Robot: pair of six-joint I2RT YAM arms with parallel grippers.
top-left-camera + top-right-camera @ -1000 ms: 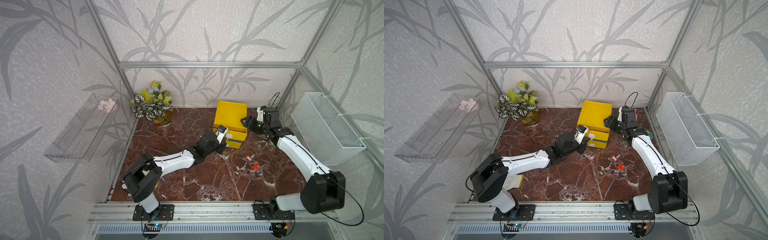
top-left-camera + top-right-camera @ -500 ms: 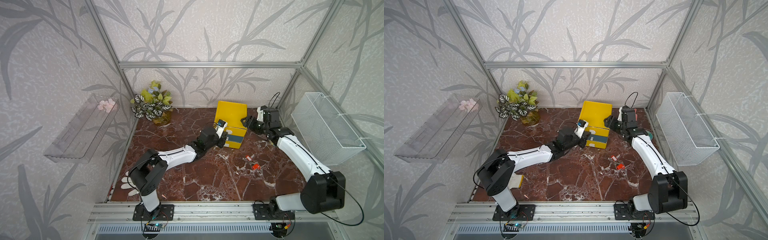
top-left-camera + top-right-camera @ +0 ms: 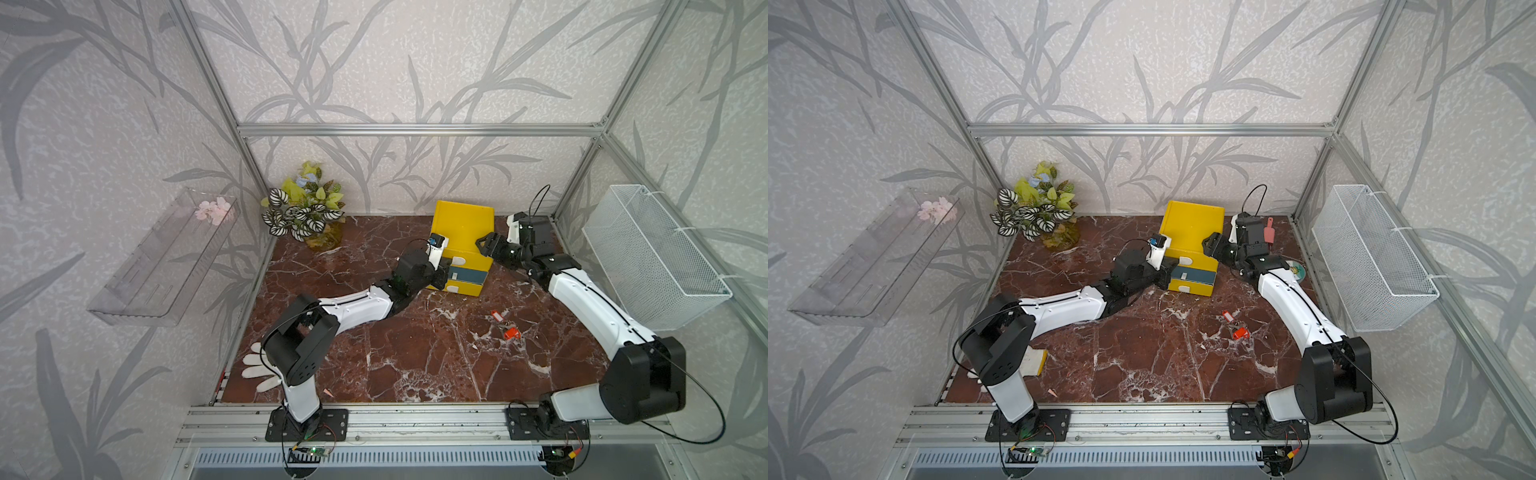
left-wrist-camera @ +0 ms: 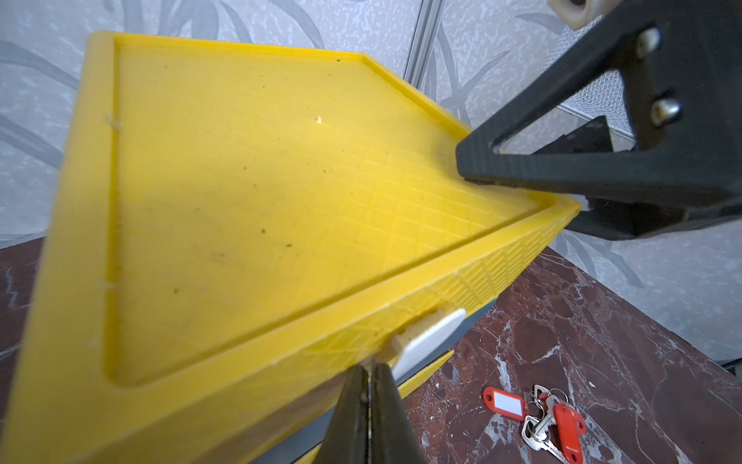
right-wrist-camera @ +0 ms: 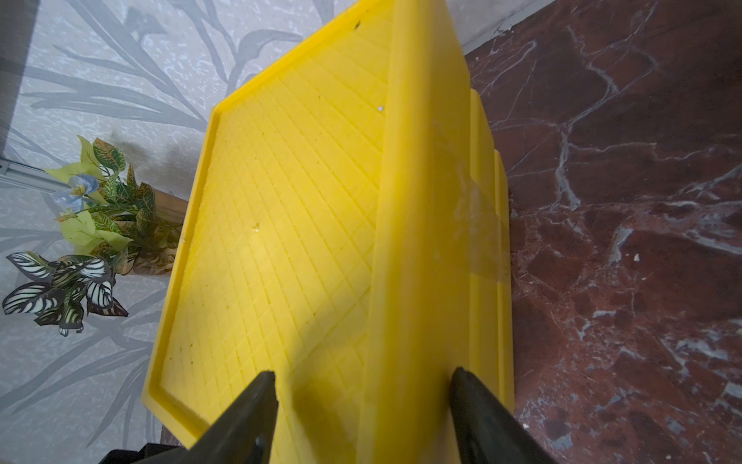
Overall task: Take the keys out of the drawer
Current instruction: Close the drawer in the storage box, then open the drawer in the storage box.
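The yellow cabinet point(image 3: 461, 226) stands at the back with its drawers point(image 3: 465, 275) pushed in. A bunch of keys point(image 3: 505, 326) point(image 3: 1235, 328) point(image 4: 542, 418) with red tags lies on the marble floor in front of it. My left gripper point(image 3: 442, 270) point(image 3: 1169, 272) point(image 4: 369, 365) is shut and holds nothing. Its tips are beside the white handle point(image 4: 429, 337) of the top drawer. My right gripper point(image 3: 484, 245) point(image 3: 1210, 245) point(image 5: 363, 375) sits wide astride the cabinet's top right edge, one finger on the top and one against the side wall.
A potted plant point(image 3: 305, 216) stands back left, with a clear wall shelf point(image 3: 162, 262) further left and a wire basket point(image 3: 652, 257) on the right wall. A white glove point(image 3: 255, 370) lies by the left arm's base. A pink scoop point(image 3: 1269, 232) lies behind the right wrist.
The left arm has stretched in closer to the cabinet's front, and the cabinet has shifted slightly. The right arm has not moved.
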